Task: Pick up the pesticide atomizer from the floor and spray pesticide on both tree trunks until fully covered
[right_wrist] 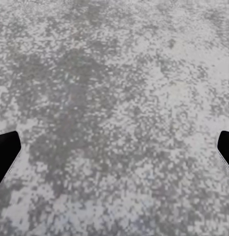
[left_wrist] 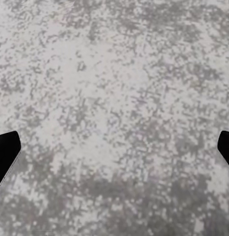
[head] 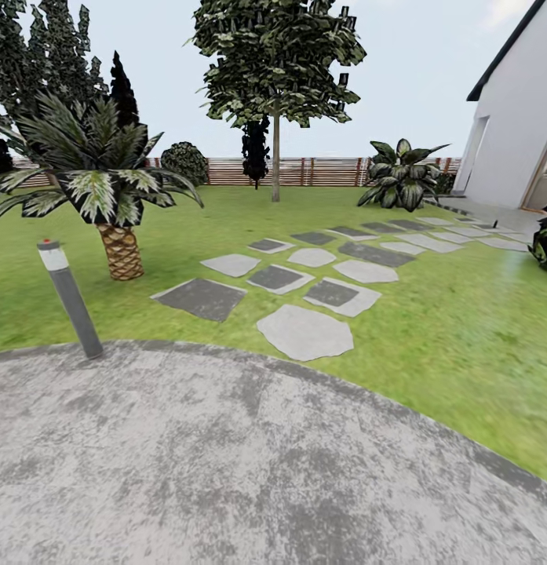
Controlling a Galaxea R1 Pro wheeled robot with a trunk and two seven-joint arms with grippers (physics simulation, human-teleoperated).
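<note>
Mottled grey concrete (head: 226, 463) spreads under me in a broad rounded pad, and from my head I look across its curved edge to the green lawn (head: 430, 329) of the garden. A path of irregular light and dark grey stone slabs (head: 304, 331), each ringed by grass, runs from just beyond the pad away toward the white house (head: 512, 133) on my right. One of the trees (head: 275, 63) stands far out on the lawn, its straight, slim trunk (head: 275, 157) rising before the brown slatted fence (head: 328, 170) and its blocky green crown spreading wide above. Nearer, on my left, a striped broad-leaf palm (head: 100, 180) sits on a scaly stump, and a tilted grey bollard lamp (head: 69, 298) with a red dot on top stands at the rim of the pad. Another broad-leaf plant (head: 400, 174) grows near the house, and dark columnar trees (head: 124, 86) stand at the far left. I cannot find the pesticide atomizer on any slab from here; it is too small to make out. My left gripper (left_wrist: 114, 147) hangs over bare speckled concrete, its two dark fingertips (left_wrist: 6, 150) at opposite edges of the wrist view, spread wide with nothing between them. My right gripper (right_wrist: 114, 147) is the same: fingertips (right_wrist: 6, 150) far apart, wide and empty over the grey ground.
</note>
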